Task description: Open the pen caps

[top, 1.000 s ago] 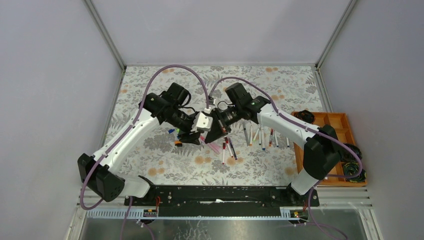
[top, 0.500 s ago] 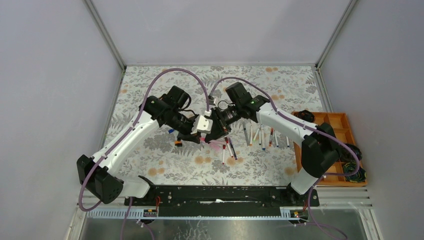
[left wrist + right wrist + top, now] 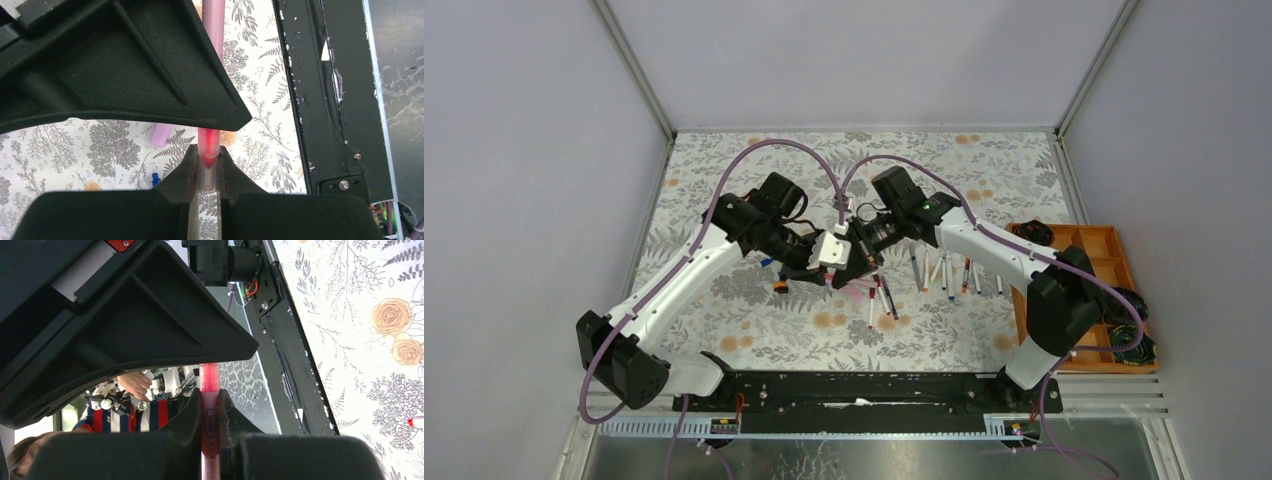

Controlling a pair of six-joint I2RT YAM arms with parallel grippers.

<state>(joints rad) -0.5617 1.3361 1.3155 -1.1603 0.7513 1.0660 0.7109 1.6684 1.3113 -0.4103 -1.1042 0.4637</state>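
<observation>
A pink highlighter pen (image 3: 214, 30) is held in the air between both grippers over the middle of the floral mat. My left gripper (image 3: 208, 167) is shut on its clear cap (image 3: 208, 175), with the red tip showing inside. My right gripper (image 3: 210, 410) is shut on the pink barrel (image 3: 209, 430), and the cap end (image 3: 209, 376) sticks out toward the left gripper. In the top view the two grippers meet nose to nose (image 3: 839, 262). Other pens (image 3: 944, 272) lie in a row on the mat to the right. Loose caps, orange (image 3: 780, 287) and blue (image 3: 767, 262), lie to the left.
Three more pens (image 3: 882, 297) and pink barrels (image 3: 854, 292) lie just below the grippers. A lilac cap (image 3: 161, 134) lies on the mat. An orange tray (image 3: 1114, 245) with dark coils stands at the right edge. The black base rail (image 3: 864, 385) runs along the near edge.
The left gripper has closed on the pink highlighter; the right stays shut. The joined grippers have barely moved.
</observation>
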